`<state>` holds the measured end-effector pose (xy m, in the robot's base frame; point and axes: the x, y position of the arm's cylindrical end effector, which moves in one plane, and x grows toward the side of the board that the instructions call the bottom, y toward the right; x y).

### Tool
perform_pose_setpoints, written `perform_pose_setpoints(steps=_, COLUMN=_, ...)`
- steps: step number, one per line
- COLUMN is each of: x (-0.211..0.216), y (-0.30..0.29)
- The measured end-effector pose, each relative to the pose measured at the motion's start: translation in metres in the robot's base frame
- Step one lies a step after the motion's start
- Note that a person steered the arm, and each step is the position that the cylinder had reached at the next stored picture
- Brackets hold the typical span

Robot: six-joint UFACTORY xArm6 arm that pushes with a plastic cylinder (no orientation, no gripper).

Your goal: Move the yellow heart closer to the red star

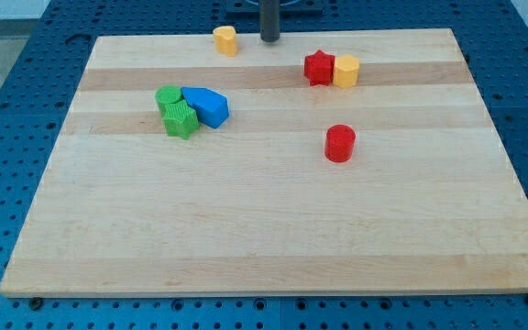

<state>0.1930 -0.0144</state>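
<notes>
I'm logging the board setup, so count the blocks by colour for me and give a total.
Yellow: 2, the yellow heart and a yellow block
Red: 2, the red star and a red cylinder
Green: 2
Blue: 2
Total: 8

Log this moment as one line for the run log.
tip top edge, right of yellow heart, apart | red star touching yellow hexagon | heart not yet near star | greens, blues clustered left | red cylinder alone

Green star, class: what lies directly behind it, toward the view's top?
A green cylinder sits right behind the green star, touching it. The star covers the cylinder's lower front. The blue blocks press against both from the view's right.
</notes>
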Motion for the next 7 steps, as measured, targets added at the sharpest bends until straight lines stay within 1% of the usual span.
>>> perform_pose_setpoints(steps=1, x=0.001, y=-0.041)
perform_pose_setpoints(steps=2, x=0.000, y=-0.134)
perform_pose_setpoints(steps=3, x=0.015, y=-0.163)
perform_pose_setpoints(steps=4, x=0.040, y=-0.146)
perform_pose_setpoints(steps=5, x=0.045, y=-0.092)
perform_pose_setpoints(steps=6, x=0.045, y=-0.104)
perform_pose_setpoints(steps=7, x=0.037, y=-0.143)
